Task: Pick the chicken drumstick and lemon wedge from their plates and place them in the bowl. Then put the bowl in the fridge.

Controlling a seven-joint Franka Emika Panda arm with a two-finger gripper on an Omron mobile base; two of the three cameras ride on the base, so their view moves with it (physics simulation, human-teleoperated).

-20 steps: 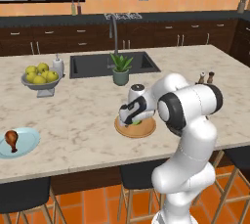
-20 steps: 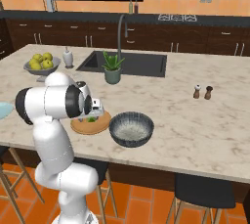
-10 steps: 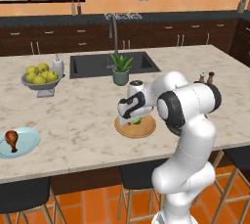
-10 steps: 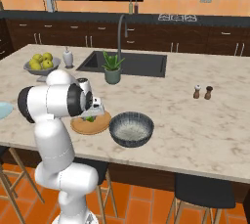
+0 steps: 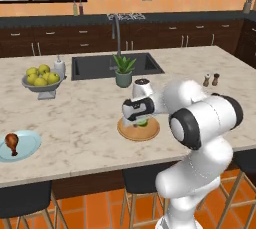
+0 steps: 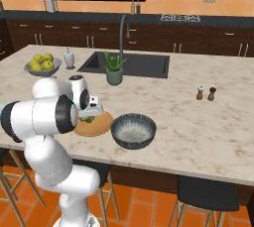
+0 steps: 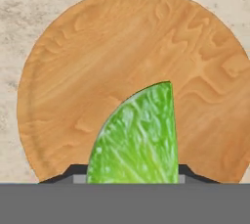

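Observation:
The bright green lemon wedge (image 7: 136, 135) sits over the tan wooden plate (image 7: 122, 47) in the hand view, with a dark fingertip pressed against each side of it. My gripper (image 7: 132, 171) is shut on the lemon wedge. From the base it hangs low over the wooden plate (image 5: 135, 132), gripper (image 5: 139, 119) pointing down at the lemon wedge (image 5: 142, 121). The dark grey bowl (image 6: 133, 131) stands just right of that plate (image 6: 96, 128). The chicken drumstick (image 5: 12, 142) lies on the pale blue plate (image 5: 27, 149) at the counter's left. The fridge is out of view.
A footed fruit bowl (image 5: 42, 78) of yellow-green fruits and a white dispenser (image 5: 59, 65) stand at the back left. A potted plant (image 5: 123, 70) sits in front of the sink (image 5: 100, 65). Salt and pepper shakers (image 5: 210, 79) stand to the right. Stools line the counter's near edge.
The jaws have closed from wide open onto the lemon wedge. The hand has stayed over the wooden plate.

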